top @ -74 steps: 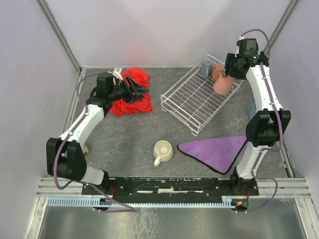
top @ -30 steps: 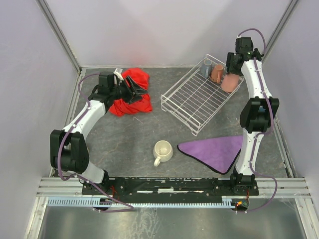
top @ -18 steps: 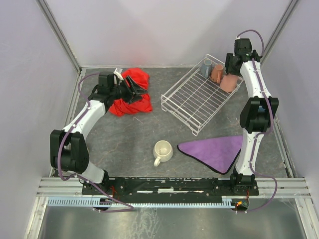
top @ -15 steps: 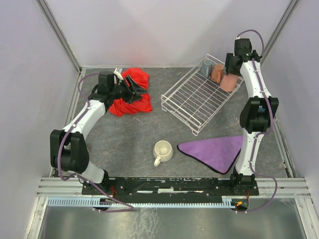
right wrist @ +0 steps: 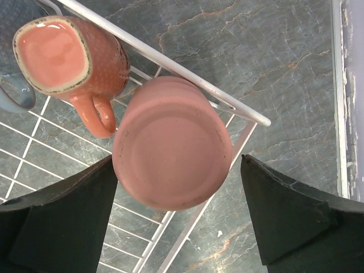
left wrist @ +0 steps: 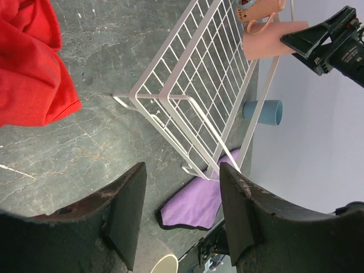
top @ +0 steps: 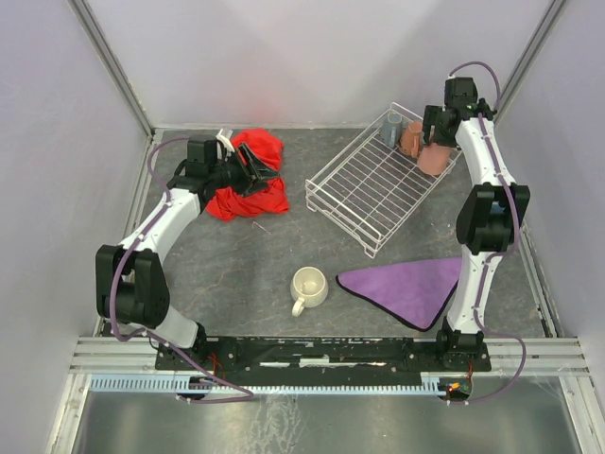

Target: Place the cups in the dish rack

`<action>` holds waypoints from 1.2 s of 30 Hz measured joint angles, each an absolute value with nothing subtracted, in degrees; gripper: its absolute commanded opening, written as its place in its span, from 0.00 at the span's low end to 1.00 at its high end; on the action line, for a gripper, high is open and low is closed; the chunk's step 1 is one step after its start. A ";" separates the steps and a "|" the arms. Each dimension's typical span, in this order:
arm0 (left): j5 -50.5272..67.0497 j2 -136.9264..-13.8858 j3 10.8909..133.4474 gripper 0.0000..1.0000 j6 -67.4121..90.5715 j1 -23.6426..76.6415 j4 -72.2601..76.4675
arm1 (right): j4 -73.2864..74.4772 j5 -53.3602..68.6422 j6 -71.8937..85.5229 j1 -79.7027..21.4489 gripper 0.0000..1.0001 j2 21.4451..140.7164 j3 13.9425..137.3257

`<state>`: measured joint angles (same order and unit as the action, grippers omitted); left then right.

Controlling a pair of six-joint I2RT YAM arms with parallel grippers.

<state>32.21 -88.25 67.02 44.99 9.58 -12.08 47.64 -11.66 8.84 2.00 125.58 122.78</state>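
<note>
The white wire dish rack stands at the back right. In its far corner are a grey-blue mug, an orange mug and a salmon tumbler. The tumbler stands upside down against the rack's rim. My right gripper hangs over it, open, with a finger on each side and a gap on the right. A cream mug stands on the table near the front. A light-blue cup stands upright to the right of the rack. My left gripper is open and empty above the red cloth.
A purple cloth lies at the front right, between the rack and the right arm's base. The red cloth is bunched at the back left. Pale walls close in the table on three sides.
My right gripper brought the salmon tumbler down into the rack's far corner, and its jaws have now spread apart from it. The left arm has barely moved.
</note>
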 measured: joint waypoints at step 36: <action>9.04 -73.76 59.51 0.55 25.80 36.36 -40.93 | 48.23 -7.57 13.63 -1.37 0.95 90.28 98.67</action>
